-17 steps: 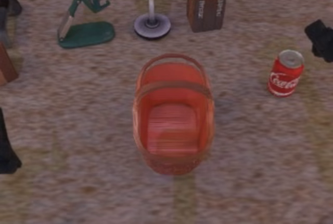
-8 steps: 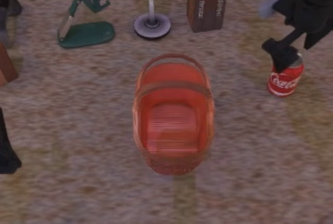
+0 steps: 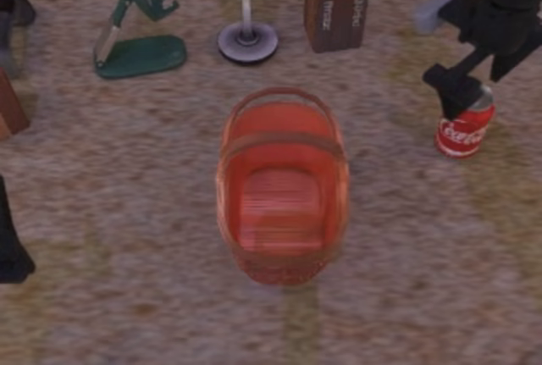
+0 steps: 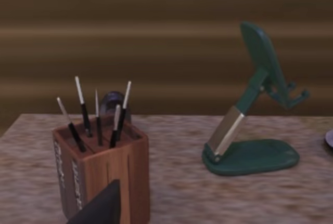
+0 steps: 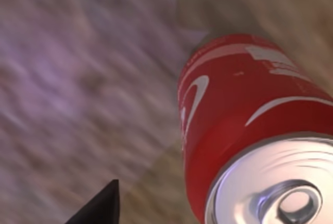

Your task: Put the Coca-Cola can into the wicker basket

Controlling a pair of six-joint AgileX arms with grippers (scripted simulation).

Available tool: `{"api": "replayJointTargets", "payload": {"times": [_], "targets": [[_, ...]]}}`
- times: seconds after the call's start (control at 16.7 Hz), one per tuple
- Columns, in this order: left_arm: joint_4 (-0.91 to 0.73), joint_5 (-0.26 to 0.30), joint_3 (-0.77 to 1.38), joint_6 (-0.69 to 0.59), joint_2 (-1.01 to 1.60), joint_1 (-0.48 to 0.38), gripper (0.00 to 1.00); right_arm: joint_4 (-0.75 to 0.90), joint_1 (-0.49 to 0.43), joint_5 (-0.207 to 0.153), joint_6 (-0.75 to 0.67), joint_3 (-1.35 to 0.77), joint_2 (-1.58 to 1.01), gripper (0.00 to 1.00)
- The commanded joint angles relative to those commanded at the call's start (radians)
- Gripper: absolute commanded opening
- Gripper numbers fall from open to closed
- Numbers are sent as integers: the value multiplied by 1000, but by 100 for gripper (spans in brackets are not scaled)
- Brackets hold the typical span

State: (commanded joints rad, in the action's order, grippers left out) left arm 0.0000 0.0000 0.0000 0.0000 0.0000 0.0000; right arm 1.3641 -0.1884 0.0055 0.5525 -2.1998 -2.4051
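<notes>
The Coca-Cola can (image 3: 464, 134), red with white script and a silver top, stands upright on the table's right side, well apart from the basket. My right gripper (image 3: 467, 99) hangs open just above the can's top, one dark finger (image 3: 456, 91) covering the rim's left part. In the right wrist view the can (image 5: 244, 115) fills the frame close beside one fingertip (image 5: 105, 206), untouched. The orange-red wicker basket (image 3: 282, 259) with its hoop handle sits empty at the table's middle. My left gripper (image 3: 10, 251) rests parked and open at the left edge.
Along the back edge stand a green phone stand (image 3: 140, 53), a white lamp's round base (image 3: 247, 41) and a brown box of dark utensils (image 3: 336, 13). A second brown utensil box (image 4: 101, 169) stands by the left gripper.
One second ago the can stood uncovered with the right gripper off at the right edge. The right arm has swung in over the can and has since shifted slightly leftward. The can has not moved.
</notes>
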Motion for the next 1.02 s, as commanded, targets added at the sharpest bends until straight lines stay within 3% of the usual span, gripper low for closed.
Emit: {"api": "replayJointTargets", "payload": {"times": [0.36,0.66,1.02], "targets": [[0,0,0,0,0,0,100,-160,-5,0,-1,145,-13,100],[0,0,0,0,0,0,100,-181,-6,0,-1,166,-16,100],[0,0,0,0,0,0,100,-181,-6,0,-1,166,-16,55]]}}
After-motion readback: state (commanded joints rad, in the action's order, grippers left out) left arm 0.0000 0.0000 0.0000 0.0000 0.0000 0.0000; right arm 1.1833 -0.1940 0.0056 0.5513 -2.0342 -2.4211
